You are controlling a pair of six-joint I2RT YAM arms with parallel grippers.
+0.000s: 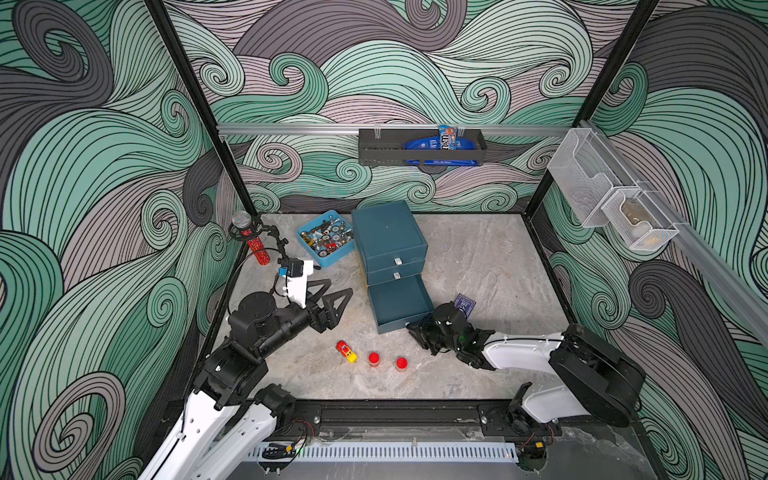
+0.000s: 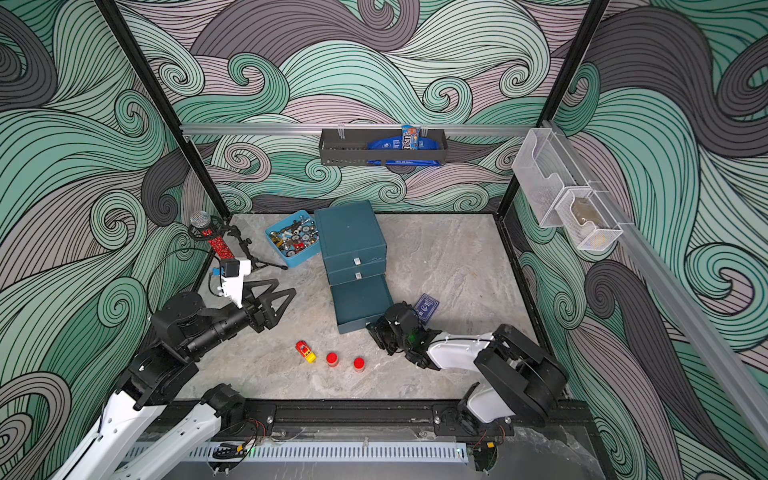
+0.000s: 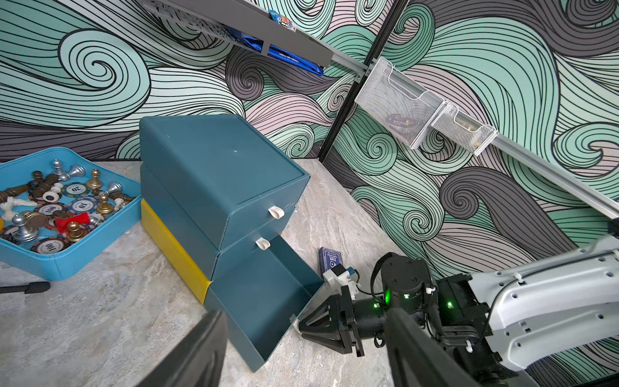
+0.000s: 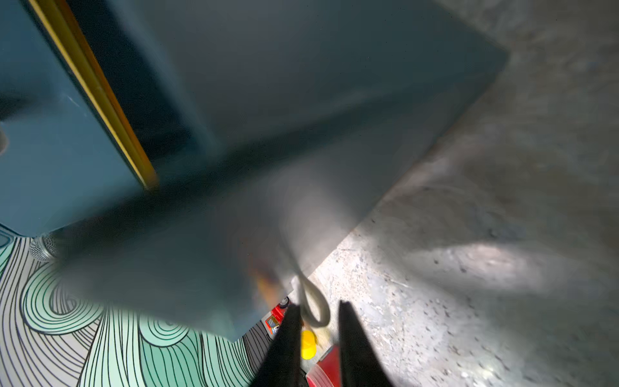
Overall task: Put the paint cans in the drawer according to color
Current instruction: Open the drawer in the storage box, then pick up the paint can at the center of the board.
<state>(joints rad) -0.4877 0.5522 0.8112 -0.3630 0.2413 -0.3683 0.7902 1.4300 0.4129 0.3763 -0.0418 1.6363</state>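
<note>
- Both top views: drawer far centre on surface, bottom section pulled out nearward. Left red can and right red can upright on near part of surface, apart, just right of toy car. Left hand open, empty, just left of bottom section. Right hand at bottom section's front.
- Left wrist: bottom section open under two shut ones. Right hand tips at white tab on its front. Card deck just beyond. Blue tray just left of drawer.
- Right wrist, blurred: right hand fingers parted, not gripping. White tab between them, gap on one side.
</note>
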